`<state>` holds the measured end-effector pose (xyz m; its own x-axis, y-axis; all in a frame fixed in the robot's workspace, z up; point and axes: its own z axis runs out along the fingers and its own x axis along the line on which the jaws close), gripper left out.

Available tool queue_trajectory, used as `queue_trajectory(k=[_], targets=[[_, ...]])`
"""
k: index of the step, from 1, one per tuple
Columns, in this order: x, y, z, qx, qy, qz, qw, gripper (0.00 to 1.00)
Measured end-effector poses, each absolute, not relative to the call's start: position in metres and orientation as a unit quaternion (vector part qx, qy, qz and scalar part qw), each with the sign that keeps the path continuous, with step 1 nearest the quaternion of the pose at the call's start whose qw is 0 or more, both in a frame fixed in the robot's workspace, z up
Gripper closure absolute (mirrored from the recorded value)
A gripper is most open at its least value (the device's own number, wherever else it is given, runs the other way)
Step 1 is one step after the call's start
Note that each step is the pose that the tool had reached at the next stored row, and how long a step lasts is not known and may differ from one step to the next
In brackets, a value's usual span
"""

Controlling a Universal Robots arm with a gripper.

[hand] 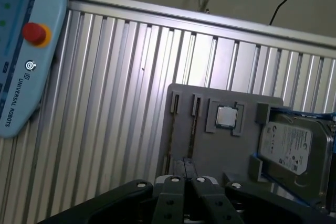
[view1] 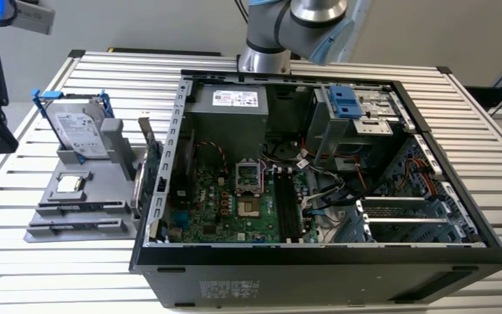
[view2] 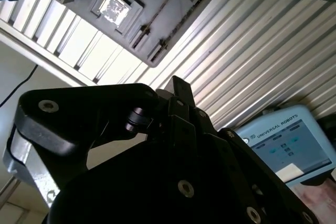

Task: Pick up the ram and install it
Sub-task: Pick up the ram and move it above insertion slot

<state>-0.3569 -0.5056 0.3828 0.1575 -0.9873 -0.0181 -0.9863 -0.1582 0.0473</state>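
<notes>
First wrist view is showing the tool [hand: 190, 170] hanging over the grey tray [hand: 226, 153], fingers pressed together on nothing. The thin strip standing on edge in a tray slot is probably the ram [hand: 190, 136], beside the processor chip [hand: 227, 116]. The tray is sitting near the surface's edge at the exterior view's left, and the open computer case [view1: 321, 275] is lying rightward. The ram is likely light, stiff and fragile, so it is best pinched across its flat faces mid-length.
</notes>
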Motion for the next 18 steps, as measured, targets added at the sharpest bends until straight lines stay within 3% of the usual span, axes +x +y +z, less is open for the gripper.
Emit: queue_trajectory(k=[18], targets=[[-0.3570, -0.5055, 0.3797, 0.754, -0.657, -0.022, 0.012, 1.00]])
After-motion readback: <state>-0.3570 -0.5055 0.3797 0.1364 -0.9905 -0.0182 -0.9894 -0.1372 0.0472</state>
